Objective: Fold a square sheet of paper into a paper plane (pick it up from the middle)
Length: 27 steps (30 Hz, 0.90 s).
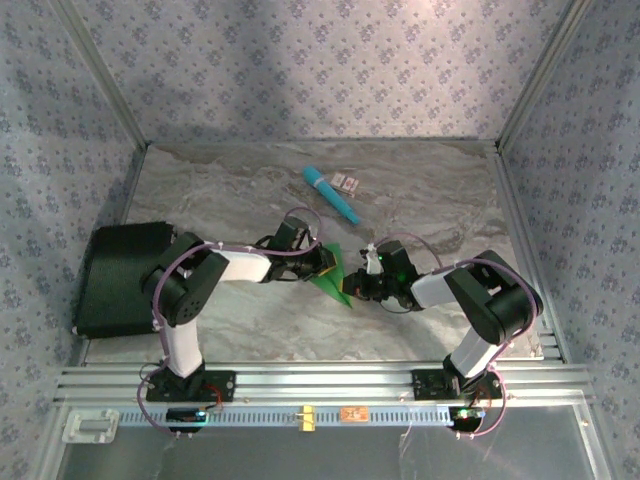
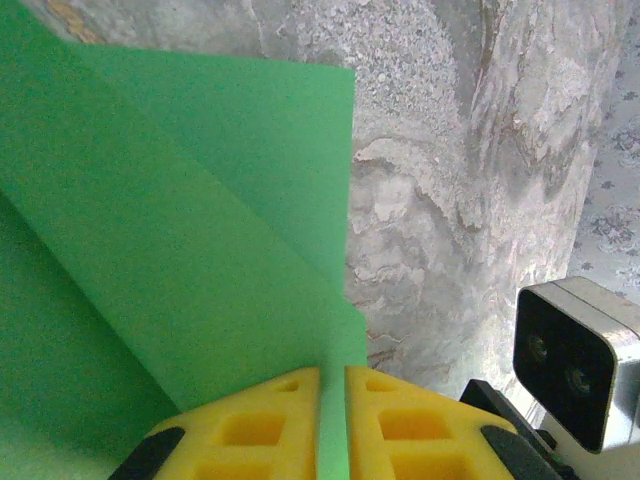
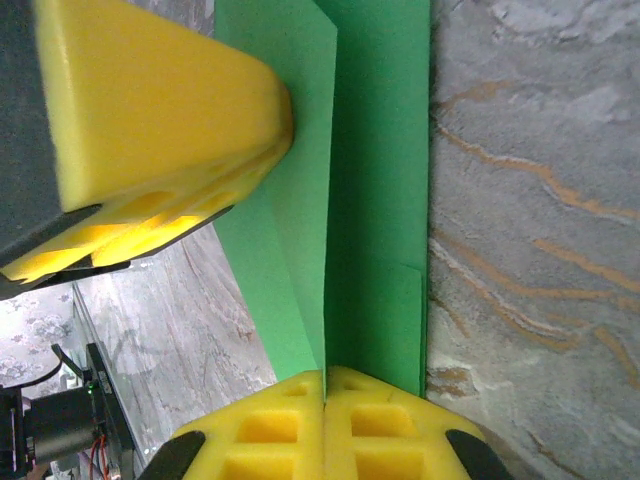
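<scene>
1. Looking down over the table, I see the green sheet of paper point(image 1: 335, 274) near the middle of the marble tabletop point(image 1: 440, 200). It is creased into a narrow, pointed shape and sits between the two arms.
2. The left gripper point(image 1: 323, 259) meets the paper from about 10 o'clock. In its wrist view the yellow fingers point(image 2: 250, 435) are drawn almost together with only a sliver of green between them, but they are still slightly apart, not clamped on the paper.
3. The right gripper point(image 1: 359, 286) sits at the paper's 4 o'clock. In its wrist view the pads point(image 3: 270, 440) are pressed tight together and the fold line runs straight into their seam — it is pinching the same sheet.
4. Up close the paper shows overlapping layers. In the left wrist view one flap lies over another along a slanting crease. In the right wrist view one of the left gripper's fingers touches the green at about 10 o'clock.
5. A teal stick point(image 1: 332, 194) lies tilted on the tabletop at 12 o'clock from the paper, well apart from it. A small pale card point(image 1: 346, 182) sits just beside the stick's upper end.
6. A black mat point(image 1: 115, 280) lies off at 9 o'clock, by the table's left edge.
</scene>
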Tool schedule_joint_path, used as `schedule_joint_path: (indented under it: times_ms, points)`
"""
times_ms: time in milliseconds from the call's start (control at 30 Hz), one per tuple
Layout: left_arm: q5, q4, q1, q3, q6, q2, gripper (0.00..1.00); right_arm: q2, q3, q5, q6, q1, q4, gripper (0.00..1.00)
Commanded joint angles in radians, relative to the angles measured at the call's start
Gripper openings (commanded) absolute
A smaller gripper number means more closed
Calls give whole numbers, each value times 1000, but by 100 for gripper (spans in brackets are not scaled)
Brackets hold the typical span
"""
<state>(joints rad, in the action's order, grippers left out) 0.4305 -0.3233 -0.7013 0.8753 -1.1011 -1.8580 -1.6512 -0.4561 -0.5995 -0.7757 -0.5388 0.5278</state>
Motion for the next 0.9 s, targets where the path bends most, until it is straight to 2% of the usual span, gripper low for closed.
schedule_joint_path:
  times_ms: [0, 633, 867]
  points:
    - [20, -13, -2, 33, 12, -22, 15, -21, 33, 38, -16, 16, -118, 0]
    - [51, 38, 2, 67, 35, -84, 14, -11, 33, 46, -16, 19, -144, 0]
    - [63, 52, 3, 73, 46, -100, 13, 12, 27, 43, -19, 19, -163, 4]
